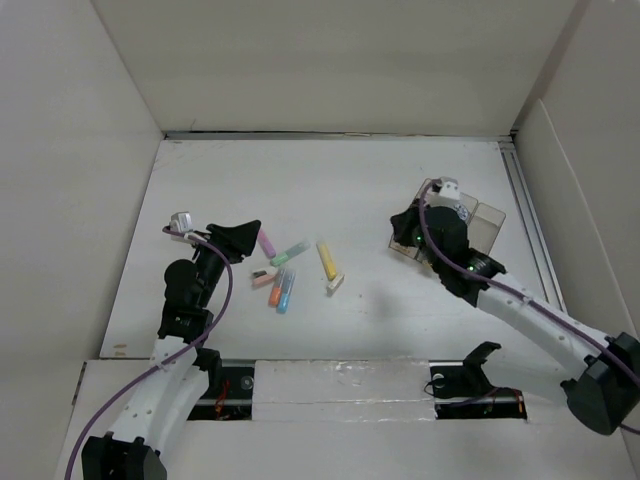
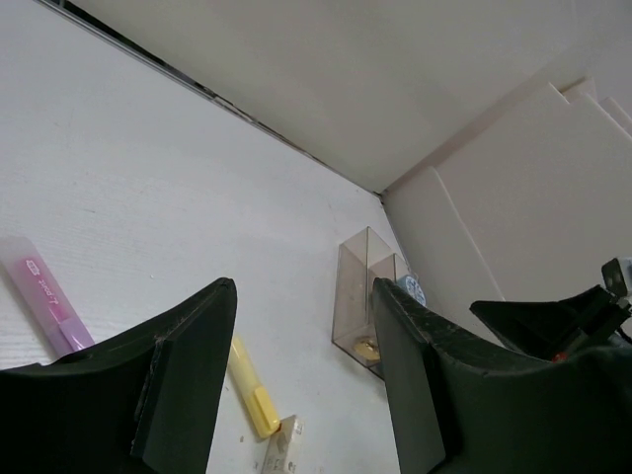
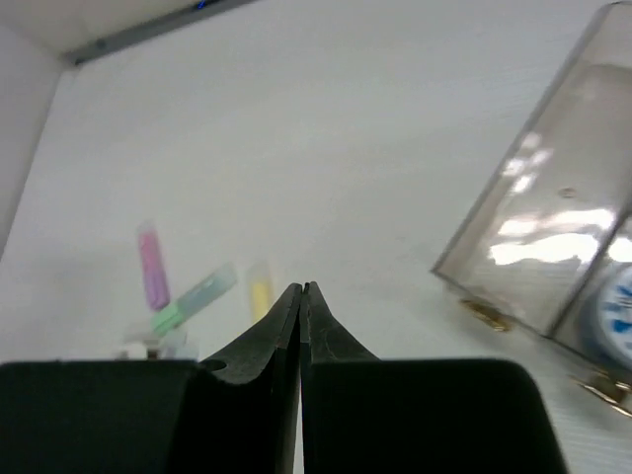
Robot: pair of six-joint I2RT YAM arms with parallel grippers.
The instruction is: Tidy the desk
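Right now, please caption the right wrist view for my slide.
Shut right tool facing blurred pastel highlighters, translucent plastic tray at right.

Tall white panels enclose the desk (image 1: 350,190): a back wall (image 1: 340,60) at 12 o'clock, a left wall (image 1: 60,200) at 9, a right wall (image 1: 590,190) at 3. A metal rail (image 1: 528,230) lines the 3 o'clock edge. Light is soft and even.

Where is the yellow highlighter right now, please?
In the top view, the yellow highlighter lies near the middle of the desk, just right of the green highlighter.
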